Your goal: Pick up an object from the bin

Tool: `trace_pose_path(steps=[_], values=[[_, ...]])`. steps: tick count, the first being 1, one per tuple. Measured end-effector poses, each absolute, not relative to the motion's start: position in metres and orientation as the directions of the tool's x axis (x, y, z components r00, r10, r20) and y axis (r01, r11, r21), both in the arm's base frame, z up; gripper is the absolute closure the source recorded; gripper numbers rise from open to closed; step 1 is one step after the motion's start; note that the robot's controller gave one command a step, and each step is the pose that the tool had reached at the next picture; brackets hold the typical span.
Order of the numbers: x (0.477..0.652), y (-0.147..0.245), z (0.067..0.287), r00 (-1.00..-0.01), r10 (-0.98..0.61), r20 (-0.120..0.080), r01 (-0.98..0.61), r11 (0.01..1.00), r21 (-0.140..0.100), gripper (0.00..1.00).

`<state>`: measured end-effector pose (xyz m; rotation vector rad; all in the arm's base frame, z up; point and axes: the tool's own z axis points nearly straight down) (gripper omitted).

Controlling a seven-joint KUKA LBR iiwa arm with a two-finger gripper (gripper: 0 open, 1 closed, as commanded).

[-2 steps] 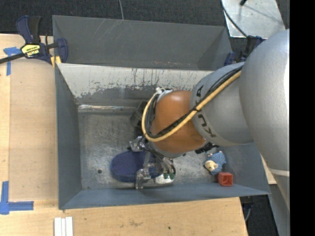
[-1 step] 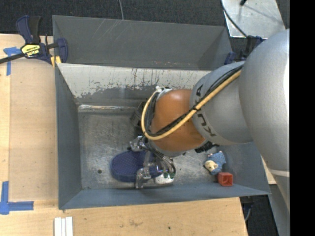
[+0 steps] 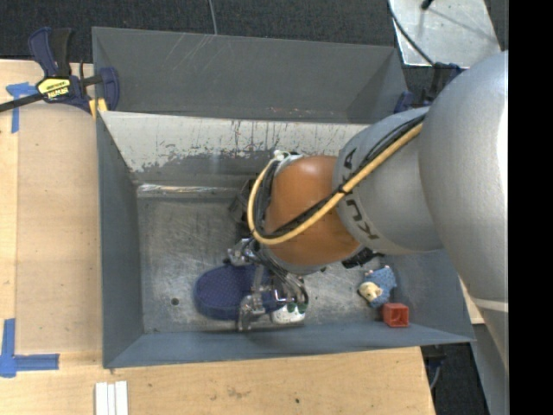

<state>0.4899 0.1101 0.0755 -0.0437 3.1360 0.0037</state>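
Note:
My gripper (image 3: 270,296) is low over the bin's front middle, under the orange wrist cover. A dark blue rounded thing (image 3: 218,291) lies on the floor just to its left, touching or partly under it. A small white thing (image 3: 289,315) shows at the gripper's lower right, partly hidden by it. I cannot tell whether either is held.
A small blue and cream figure (image 3: 377,284) and a red block (image 3: 396,315) lie at the front right of the bin. The big grey arm covers the bin's right side. The left part of the floor is bare metal.

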Motion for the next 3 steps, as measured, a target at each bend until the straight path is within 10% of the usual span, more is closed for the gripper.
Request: trace_pose_path(steps=[2, 3], values=[[0.4907, 0.1105, 0.0762, -1.000, -0.027, -0.006, -0.027, 1.000, 0.003, 0.00], [0.4933, 0.1107, 0.0780, -1.000, -0.025, -0.013, -0.025, 1.000, 0.004, 1.00]])
